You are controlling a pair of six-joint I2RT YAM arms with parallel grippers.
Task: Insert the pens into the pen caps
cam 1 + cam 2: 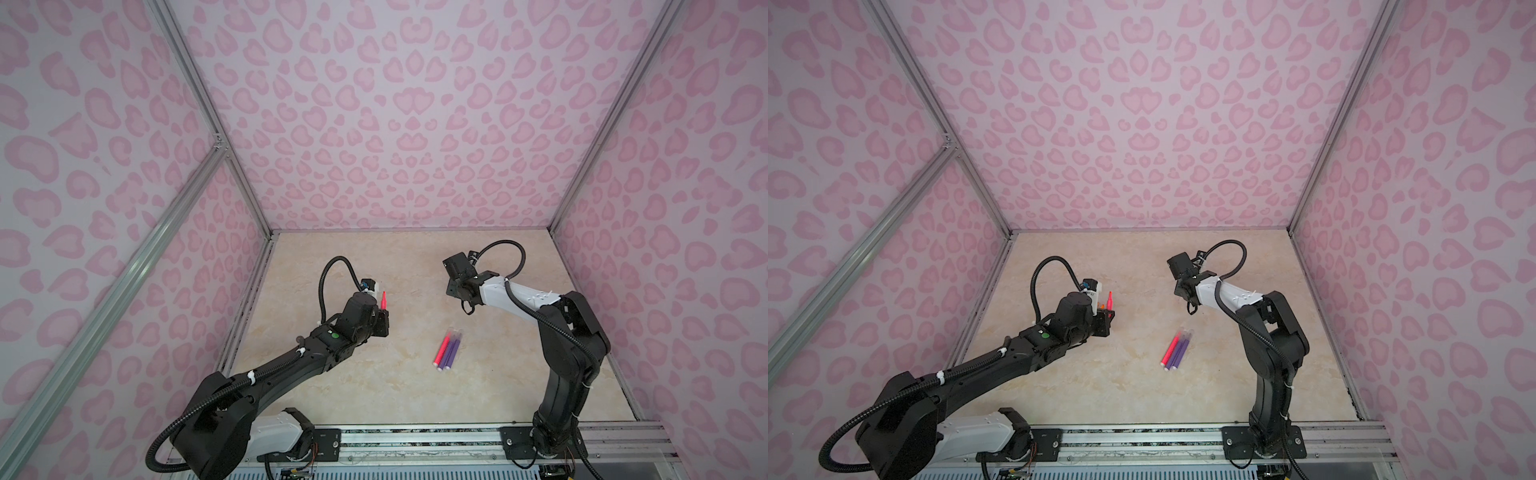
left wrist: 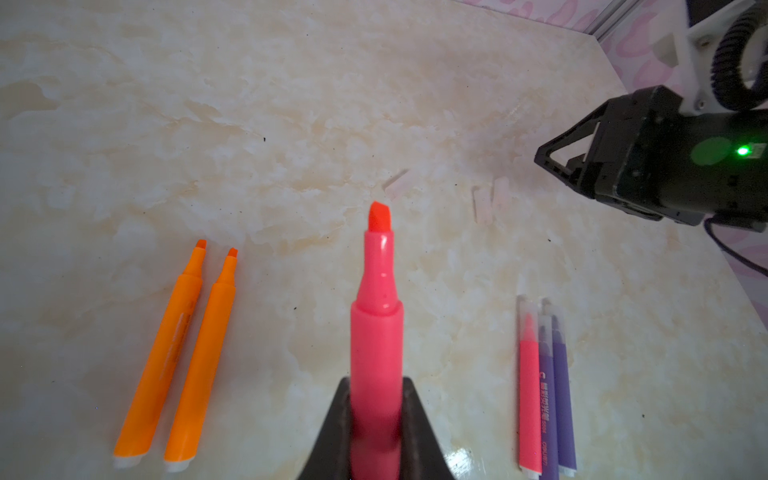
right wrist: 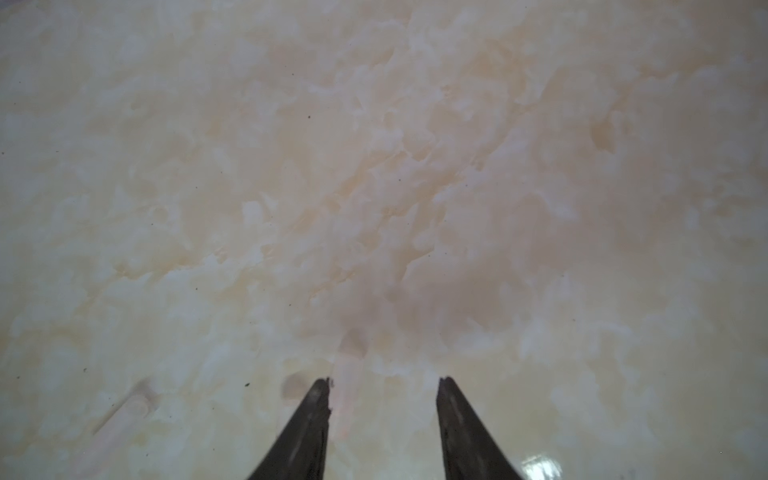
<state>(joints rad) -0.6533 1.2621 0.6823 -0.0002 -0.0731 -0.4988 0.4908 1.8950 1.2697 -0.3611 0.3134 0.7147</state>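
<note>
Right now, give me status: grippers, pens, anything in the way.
Left gripper shut on pink-red pen, tip bare. Right gripper open, fingers still above the table, nothing between them. Two orange pens uncapped. No obstruction seen.

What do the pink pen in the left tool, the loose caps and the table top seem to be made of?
The pink pen looks like smooth glossy plastic: highlights glint on its neck. The loose caps seem thin translucent plastic: the table pattern shows through them. The table top has a polished marble look with a bright reflection; stone or laminate cannot be told.
</note>
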